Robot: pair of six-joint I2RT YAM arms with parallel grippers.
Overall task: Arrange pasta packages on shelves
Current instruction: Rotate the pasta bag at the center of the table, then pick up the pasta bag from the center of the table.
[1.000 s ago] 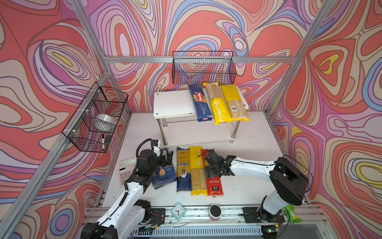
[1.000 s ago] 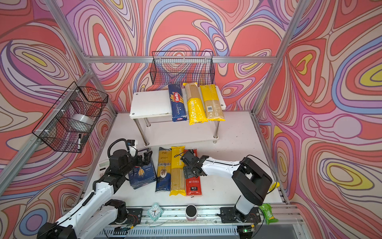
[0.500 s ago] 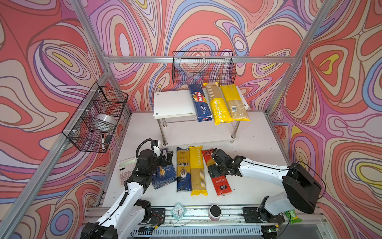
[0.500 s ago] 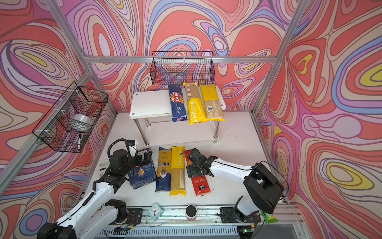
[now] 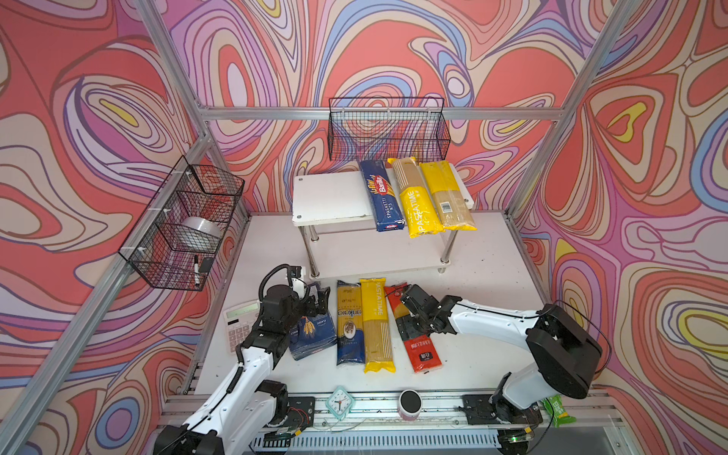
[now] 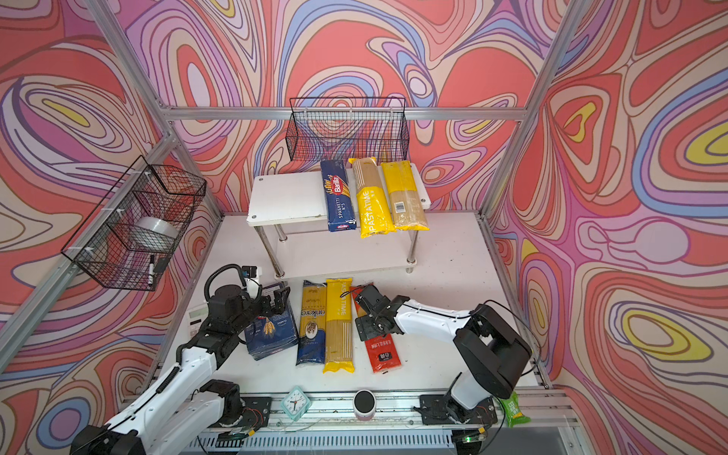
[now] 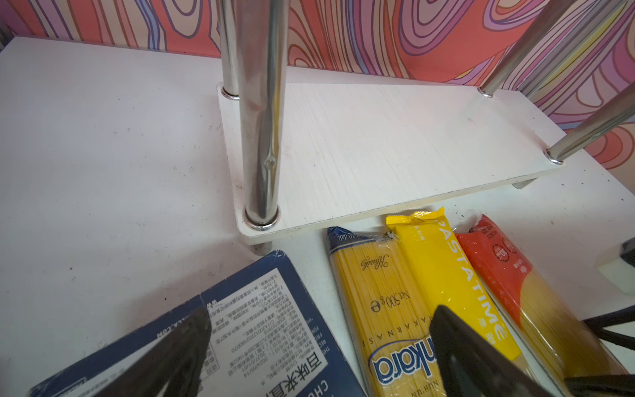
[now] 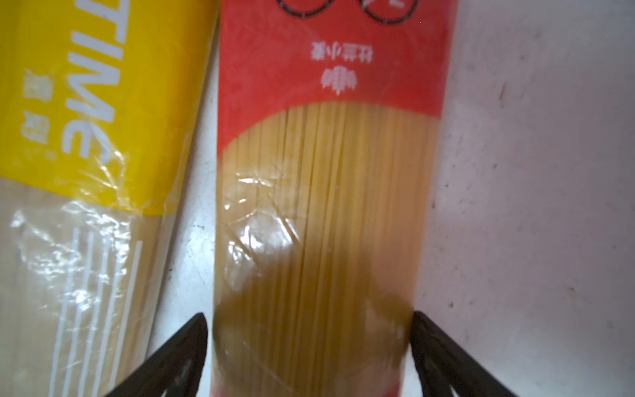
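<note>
The white shelves (image 5: pixel 331 197) stand at the back. Their top board carries a blue Barilla box (image 5: pixel 382 197), a yellow PASTATIME bag (image 5: pixel 419 205) and a barcode bag (image 5: pixel 449 197); the lower board (image 7: pixel 395 147) is bare. On the table lie a wide blue box (image 5: pixel 311 335), a dark-blue bag (image 5: pixel 348 323), a yellow PASTATIME bag (image 5: pixel 376 323) and a red bag (image 5: pixel 423 352). My right gripper (image 8: pixel 311 319) is open and low over the red bag (image 8: pixel 319 189), one finger on each side. My left gripper (image 7: pixel 319 343) hovers open over the wide box (image 7: pixel 240 330).
Black wire baskets hang on the back wall (image 5: pixel 388 130) and the left wall (image 5: pixel 185 224). A calculator (image 5: pixel 240 323) lies left of my left arm. On the front rail are a small clock (image 5: pixel 339 402), a round cup (image 5: pixel 409 402) and a green snack packet (image 5: pixel 555 411).
My right arm swung to the right, and the red bag slid away from the yellow bag and now lies slanted. The left arm has not moved.
</note>
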